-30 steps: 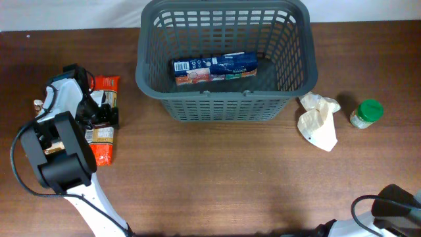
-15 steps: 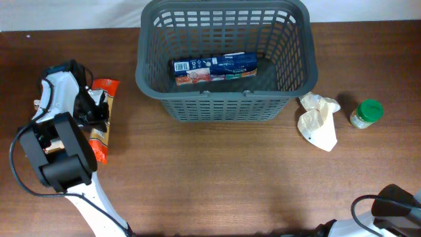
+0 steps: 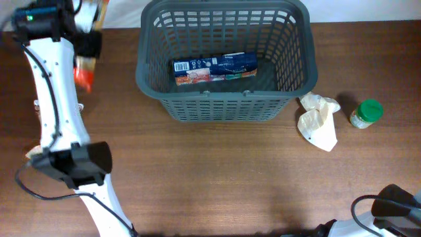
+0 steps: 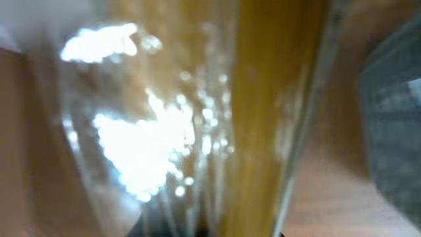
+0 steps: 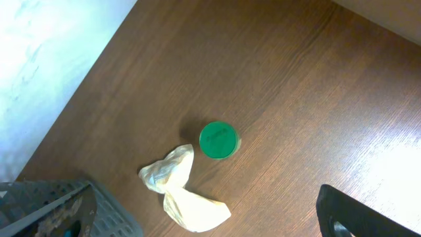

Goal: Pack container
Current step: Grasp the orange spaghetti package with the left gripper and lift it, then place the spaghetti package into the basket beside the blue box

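The left arm (image 3: 49, 99) rises from its base at about 8 o'clock on the table (image 3: 217, 178) and stretches straight up to the 11 o'clock corner. The left gripper (image 3: 87, 45) sits at its far end. It is clamped on a packet (image 3: 83, 71) with an orange-red end, which hangs off the tabletop just beside the arm. In the left wrist view the packet (image 4: 197, 131) fills nearly the whole picture as a blurred, shiny clear film over yellow-orange contents. The fingers themselves cannot be made out there. A grey edge of the container (image 4: 395, 131) shows at 3 o'clock.

The right arm (image 3: 391, 207) is low at 5 o'clock in the overhead view, mostly out of frame. Of the right gripper (image 5: 347, 216) both dark fingers show, at the lower left and lower right of its wrist view. Its jaws are wide apart.

The container (image 3: 227, 108) stands at 12 o'clock on the dark brown wooden table, well apart from the held packet. Inside it a blue box (image 3: 214, 68) lies flat on the floor, toward the left.

At 3 o'clock a crumpled pale wrapper (image 3: 318, 122) lies just beside the container's right front corner. A jar (image 3: 366, 113) with a green lid stands upright near it, farther right.

A white surface (image 3: 362, 10) runs along the table's far edge.
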You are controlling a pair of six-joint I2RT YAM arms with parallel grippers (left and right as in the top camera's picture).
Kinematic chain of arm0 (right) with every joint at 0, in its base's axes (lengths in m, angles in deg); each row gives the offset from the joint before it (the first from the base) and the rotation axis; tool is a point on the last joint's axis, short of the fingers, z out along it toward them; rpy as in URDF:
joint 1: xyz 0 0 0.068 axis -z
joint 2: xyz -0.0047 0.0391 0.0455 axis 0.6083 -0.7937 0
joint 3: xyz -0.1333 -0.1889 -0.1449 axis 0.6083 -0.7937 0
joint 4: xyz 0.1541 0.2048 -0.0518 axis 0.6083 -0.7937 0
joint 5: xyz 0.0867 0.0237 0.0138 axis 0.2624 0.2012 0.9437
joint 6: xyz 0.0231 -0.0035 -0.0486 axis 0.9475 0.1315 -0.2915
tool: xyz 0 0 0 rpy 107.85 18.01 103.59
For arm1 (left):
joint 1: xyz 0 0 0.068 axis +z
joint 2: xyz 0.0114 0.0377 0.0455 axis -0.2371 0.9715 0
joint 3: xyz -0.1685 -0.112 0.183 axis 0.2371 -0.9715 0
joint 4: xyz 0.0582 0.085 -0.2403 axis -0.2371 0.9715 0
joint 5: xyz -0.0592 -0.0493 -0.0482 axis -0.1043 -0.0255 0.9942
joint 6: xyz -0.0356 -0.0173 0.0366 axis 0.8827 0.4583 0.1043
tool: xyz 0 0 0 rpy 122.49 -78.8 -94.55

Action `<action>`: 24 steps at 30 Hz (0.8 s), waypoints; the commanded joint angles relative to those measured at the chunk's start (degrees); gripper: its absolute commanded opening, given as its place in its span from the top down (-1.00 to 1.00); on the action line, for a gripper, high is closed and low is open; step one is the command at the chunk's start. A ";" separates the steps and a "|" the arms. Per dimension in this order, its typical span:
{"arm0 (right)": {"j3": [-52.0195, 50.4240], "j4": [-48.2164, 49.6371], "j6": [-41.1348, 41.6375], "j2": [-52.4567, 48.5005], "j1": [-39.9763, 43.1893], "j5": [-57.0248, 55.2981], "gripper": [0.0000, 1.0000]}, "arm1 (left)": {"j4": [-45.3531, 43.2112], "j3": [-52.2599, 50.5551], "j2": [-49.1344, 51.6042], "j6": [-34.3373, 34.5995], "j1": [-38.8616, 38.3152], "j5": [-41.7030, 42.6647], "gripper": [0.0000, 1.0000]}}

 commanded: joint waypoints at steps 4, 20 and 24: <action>0.50 -0.02 0.44 -0.52 0.15 -0.72 -0.97 | -2.43 15.04 -6.64 -32.94 -12.61 -1.51 0.96; 0.50 -0.02 0.44 -0.52 0.15 -0.72 -0.97 | -7.02 -3.76 0.52 -56.85 -27.93 9.53 0.96; 0.50 -0.02 0.44 -0.52 0.15 -0.72 -0.97 | -9.03 -9.42 4.90 -51.23 -28.65 9.31 0.97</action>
